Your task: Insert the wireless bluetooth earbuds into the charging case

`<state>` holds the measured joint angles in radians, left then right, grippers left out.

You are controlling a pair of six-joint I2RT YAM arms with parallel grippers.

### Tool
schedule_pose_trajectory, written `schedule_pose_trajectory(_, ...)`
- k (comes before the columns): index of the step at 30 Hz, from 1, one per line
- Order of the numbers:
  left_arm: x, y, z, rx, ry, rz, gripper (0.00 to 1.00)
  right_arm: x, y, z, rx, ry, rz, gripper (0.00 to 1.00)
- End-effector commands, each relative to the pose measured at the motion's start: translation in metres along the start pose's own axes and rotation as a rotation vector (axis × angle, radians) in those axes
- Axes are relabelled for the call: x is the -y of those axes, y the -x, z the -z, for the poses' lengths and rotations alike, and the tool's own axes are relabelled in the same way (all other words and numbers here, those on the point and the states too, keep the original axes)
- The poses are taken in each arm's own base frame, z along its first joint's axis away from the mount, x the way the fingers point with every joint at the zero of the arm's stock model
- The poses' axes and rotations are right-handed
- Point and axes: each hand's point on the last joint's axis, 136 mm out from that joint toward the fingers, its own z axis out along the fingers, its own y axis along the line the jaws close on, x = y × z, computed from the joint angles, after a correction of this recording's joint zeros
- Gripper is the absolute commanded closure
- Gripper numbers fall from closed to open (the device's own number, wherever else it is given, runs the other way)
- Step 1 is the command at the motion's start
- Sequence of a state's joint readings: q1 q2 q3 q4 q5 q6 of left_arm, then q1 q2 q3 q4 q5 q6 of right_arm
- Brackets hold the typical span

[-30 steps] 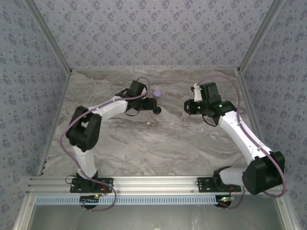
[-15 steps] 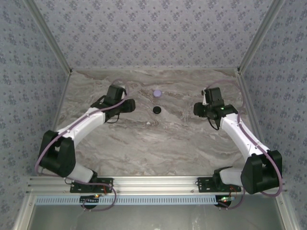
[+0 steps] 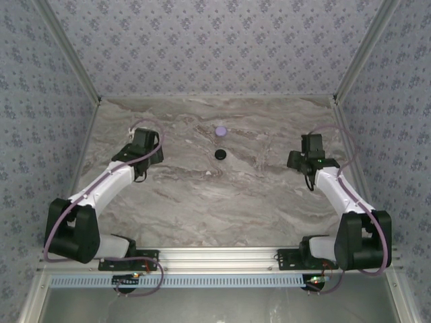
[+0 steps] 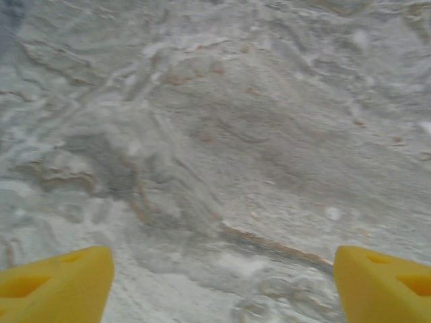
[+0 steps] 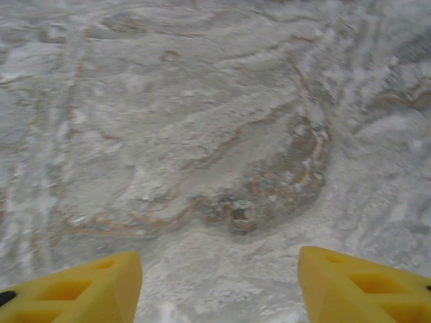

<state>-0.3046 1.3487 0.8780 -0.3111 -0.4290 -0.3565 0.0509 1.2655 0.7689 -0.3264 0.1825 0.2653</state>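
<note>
Left claw (image 4: pixel 222 286), right claw (image 5: pixel 219 286) wider apart

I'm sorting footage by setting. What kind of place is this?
Probably a robot test booth, not a home: left arm and right arm bolted to an aluminium rail, marble-print tabletop, wallpapered panels enclosing it.

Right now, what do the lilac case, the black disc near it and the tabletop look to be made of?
Charging case: probably plastic with a matte finish, judging by its even pale lilac colour; too small to be sure.
Black disc: uniformly dark, material cannot be told.
Tabletop: marble-look surface, grey-white swirls with brown veins; real stone or a printed laminate, unclear.
</note>
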Motion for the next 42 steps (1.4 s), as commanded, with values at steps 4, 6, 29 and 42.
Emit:
schedule_pose_trajectory(4, -0.030, 0.005, -0.014, 0.076, 0.143, -0.042, 0.05, 0.022, 0.011, -0.008, 0.129, -0.038, -0.029, 0.25)
schedule_pose_trajectory(6, -0.029, 0.007, -0.019, 0.101, 0.141, -0.073, 0.03, 0.025, 0.009, -0.011, 0.159, -0.037, -0.015, 0.24)
schedule_pose_trajectory(29, -0.013, 0.001, -0.047, 0.321, -0.160, -0.147, 0.01, 0.020, 0.022, -0.027, 0.426, 0.131, 0.068, 0.22)
schedule_pose_trajectory(42, -0.030, 0.002, -0.052, 0.418, -0.223, -0.078, 0.01, 0.010, 0.032, -0.033, 0.492, 0.215, 0.064, 0.22)
